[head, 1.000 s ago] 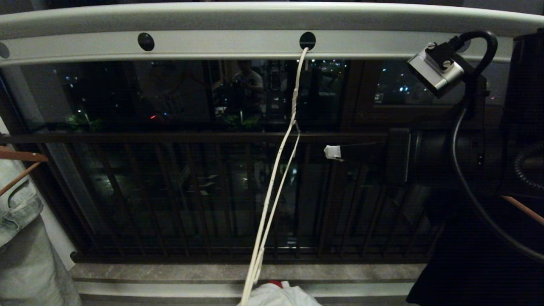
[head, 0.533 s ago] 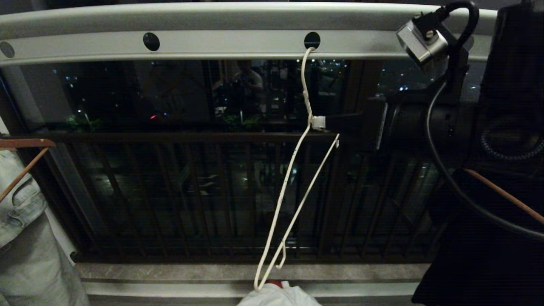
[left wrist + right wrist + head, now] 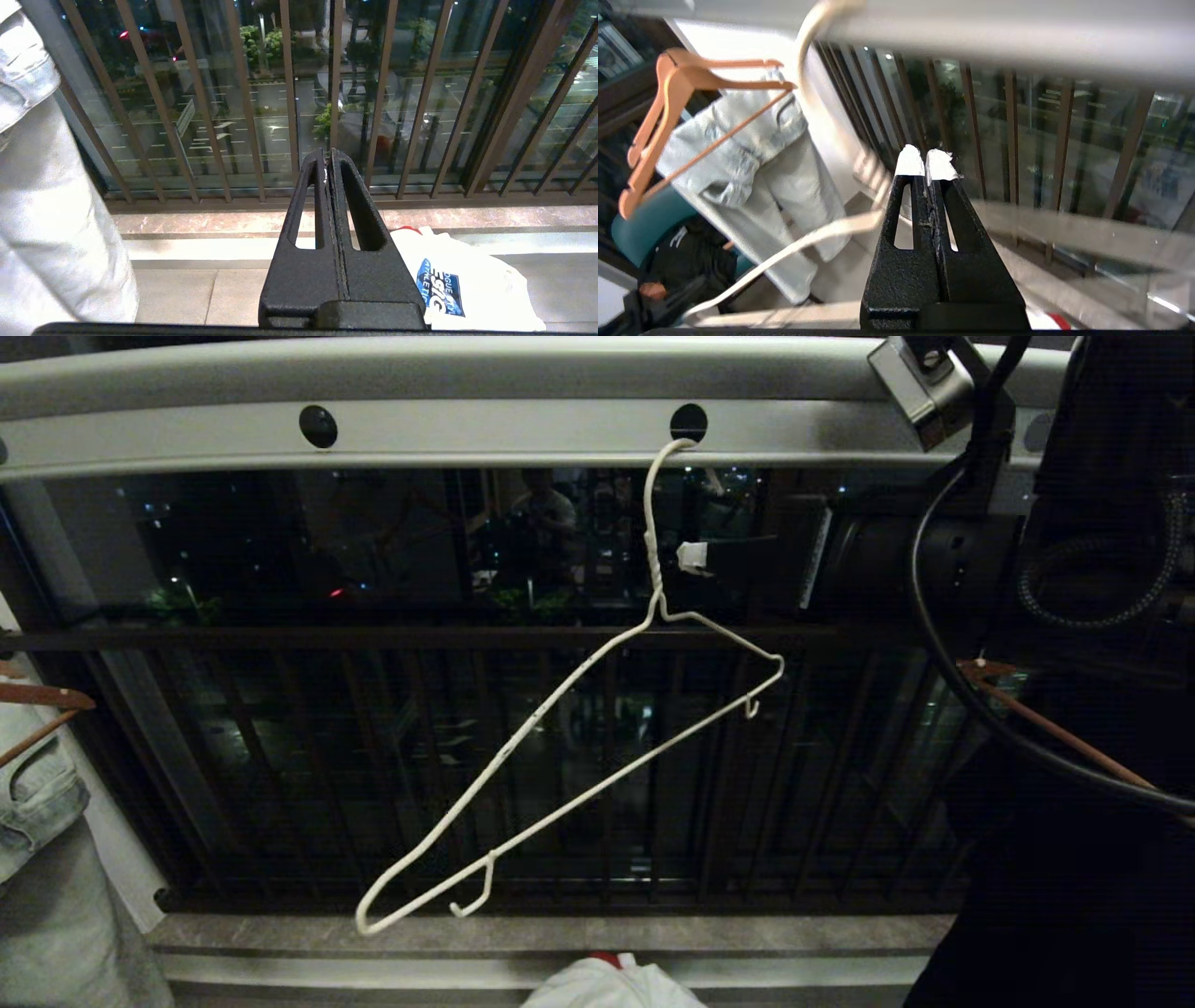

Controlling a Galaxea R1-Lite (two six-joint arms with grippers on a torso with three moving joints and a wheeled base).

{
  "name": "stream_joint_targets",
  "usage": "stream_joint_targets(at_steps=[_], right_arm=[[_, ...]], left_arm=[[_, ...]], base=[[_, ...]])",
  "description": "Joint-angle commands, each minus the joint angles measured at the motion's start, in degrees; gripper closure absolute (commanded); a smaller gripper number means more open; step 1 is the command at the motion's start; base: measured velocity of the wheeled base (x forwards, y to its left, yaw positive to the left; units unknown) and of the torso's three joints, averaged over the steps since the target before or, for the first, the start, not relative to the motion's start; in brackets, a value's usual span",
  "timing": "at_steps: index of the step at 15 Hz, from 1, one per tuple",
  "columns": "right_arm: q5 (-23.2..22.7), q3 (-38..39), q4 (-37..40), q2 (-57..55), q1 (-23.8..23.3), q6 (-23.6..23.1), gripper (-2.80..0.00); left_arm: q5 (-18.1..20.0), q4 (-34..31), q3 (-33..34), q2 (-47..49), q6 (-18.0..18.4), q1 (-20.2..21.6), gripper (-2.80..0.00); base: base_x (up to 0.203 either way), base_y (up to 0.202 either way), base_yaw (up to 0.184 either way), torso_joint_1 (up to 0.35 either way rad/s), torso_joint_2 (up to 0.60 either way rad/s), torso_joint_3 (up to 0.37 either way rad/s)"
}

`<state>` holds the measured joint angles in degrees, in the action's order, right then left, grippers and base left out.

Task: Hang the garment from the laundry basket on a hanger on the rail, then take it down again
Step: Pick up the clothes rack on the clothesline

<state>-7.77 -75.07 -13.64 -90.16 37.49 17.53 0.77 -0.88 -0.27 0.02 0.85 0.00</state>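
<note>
The off-white wire hanger (image 3: 579, 747) hangs by its hook from a round hole in the pale grey rail (image 3: 467, 429), tilted with its long arm down to the left. My right gripper (image 3: 693, 558) is level, shut and empty. Its white-taped tips sit just right of the hanger's twisted neck, with a small gap. In the right wrist view the gripper (image 3: 927, 161) is shut beside the blurred hanger (image 3: 798, 240). The white garment (image 3: 467, 284) with a blue print lies low by the stone ledge, also visible at the head view's bottom edge (image 3: 611, 987). My left gripper (image 3: 328, 161) is parked, shut, empty. The laundry basket is out of view.
Pale denim (image 3: 37, 821) hangs on a brown wooden hanger (image 3: 42, 695) at the far left. Another wooden hanger (image 3: 1055, 733) shows at the right behind my arm. Dark balcony bars (image 3: 373, 756) and glass stand behind; a stone ledge (image 3: 747, 933) runs below.
My right gripper has risen and moved left, brushing the hanger. The hanger has turned from edge-on to nearly face-on, and its low end has swung left off the garment.
</note>
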Motion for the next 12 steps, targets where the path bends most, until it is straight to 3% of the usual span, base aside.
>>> stream_joint_targets(at_steps=[1,12], right_arm=[[0.0,-1.5,-0.1,-1.2,0.0,0.1,0.0],[-0.1,-2.5,-0.1,-2.7,1.3,0.1,0.0]], left_arm=[[0.0,0.0,0.0,0.0,0.0,0.0,0.0],[0.0,0.0,0.0,0.0,0.0,0.0,0.0]], base=[[0.0,0.0,0.0,0.0,0.0,0.0],[0.0,0.0,0.0,0.0,0.0,0.0]])
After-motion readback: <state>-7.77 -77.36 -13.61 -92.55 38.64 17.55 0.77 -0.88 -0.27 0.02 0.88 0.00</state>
